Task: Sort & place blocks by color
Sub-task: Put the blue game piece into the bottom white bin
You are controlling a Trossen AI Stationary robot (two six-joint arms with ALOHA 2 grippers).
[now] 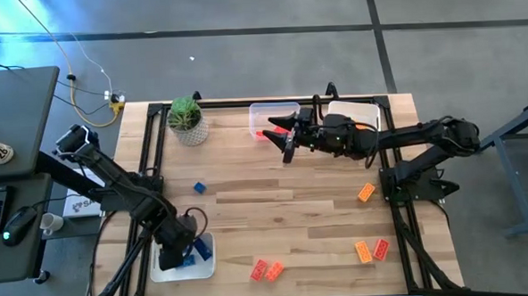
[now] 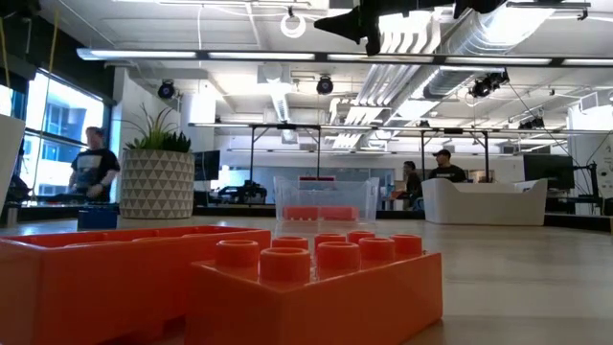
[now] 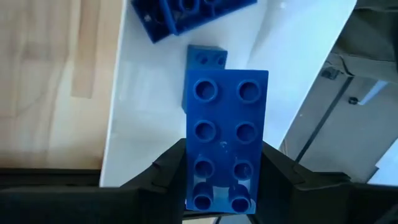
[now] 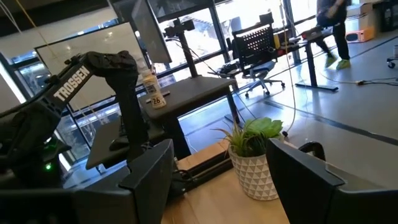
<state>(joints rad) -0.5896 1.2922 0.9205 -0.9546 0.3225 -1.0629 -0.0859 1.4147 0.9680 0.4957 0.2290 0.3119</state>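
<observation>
Bright ceiling light, window glare, blurred foreground

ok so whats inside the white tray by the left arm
Blue blocks: one held in the left gripper fingers over the white tray, and more blue blocks lying beyond it. The tray floor under the gripper is hidden.

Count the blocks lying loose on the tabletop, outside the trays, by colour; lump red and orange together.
blue blocks: 1
red or orange blocks: 5
Total: 6
</observation>
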